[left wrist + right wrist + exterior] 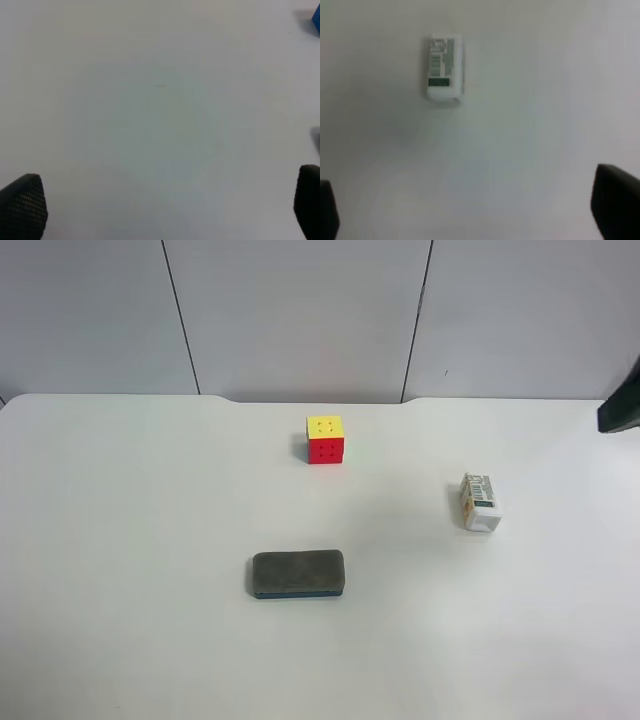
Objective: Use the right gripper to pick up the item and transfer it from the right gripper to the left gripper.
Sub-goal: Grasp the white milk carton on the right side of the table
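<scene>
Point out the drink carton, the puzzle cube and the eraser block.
drink carton [480, 494], exterior high view, on its barcode face
puzzle cube [325, 427], exterior high view, on its yellow top face
eraser block [297, 571], exterior high view, middle of its grey top

1. We see the item [479, 502], ahead of the jaws of the right gripper [470, 210], as white with a black barcode, a green label and a yellow-orange printed side.
2. Those jaws are plain black.
3. The jaws of the left gripper [165, 205] are black too, one showing a fine dotted texture.
4. The puzzle cube [325, 439] is yellow on top and red in front, with small dots on both faces.
5. The eraser block [297, 574] is dark grey with a bluish lower edge.
6. The surface [150, 540] is plain white.
</scene>
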Robot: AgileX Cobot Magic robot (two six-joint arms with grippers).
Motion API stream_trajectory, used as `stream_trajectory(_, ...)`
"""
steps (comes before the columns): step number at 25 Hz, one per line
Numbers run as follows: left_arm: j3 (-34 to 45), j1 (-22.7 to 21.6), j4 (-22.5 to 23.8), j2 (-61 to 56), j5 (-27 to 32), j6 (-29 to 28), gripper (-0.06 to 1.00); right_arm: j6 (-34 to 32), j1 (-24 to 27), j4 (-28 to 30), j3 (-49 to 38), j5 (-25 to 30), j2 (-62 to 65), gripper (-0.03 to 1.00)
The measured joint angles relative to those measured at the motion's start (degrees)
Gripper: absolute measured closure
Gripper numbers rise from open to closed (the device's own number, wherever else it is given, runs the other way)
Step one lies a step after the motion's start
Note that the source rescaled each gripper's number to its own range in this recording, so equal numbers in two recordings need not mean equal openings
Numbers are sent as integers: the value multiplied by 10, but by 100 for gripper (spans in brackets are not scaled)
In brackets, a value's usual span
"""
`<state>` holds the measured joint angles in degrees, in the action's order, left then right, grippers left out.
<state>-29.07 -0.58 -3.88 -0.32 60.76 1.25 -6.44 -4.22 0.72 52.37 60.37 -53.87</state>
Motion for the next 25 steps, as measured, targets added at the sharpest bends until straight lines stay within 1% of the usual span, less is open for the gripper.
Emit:
stream_trajectory(7, 0, 0, 0, 0, 0, 0, -6, 7, 0, -1, 44, -2, -168, -3)
stream_trajectory(11, 0, 0, 0, 0, 0, 0, -6, 34, 0, -7, 69, -9, -255, -3)
stream_trajectory(17, 0, 0, 0, 0, 0, 0, -6, 43, 0, -7, 84, -47, -328, -3)
stream_trajectory(22, 0, 0, 0, 0, 0, 0, -6, 44, 0, -13, 85, -66, -370, -3)
stream_trajectory(25, 0, 0, 0, 0, -1, 0, -6, 44, 0, -14, 85, -99, -411, -3)
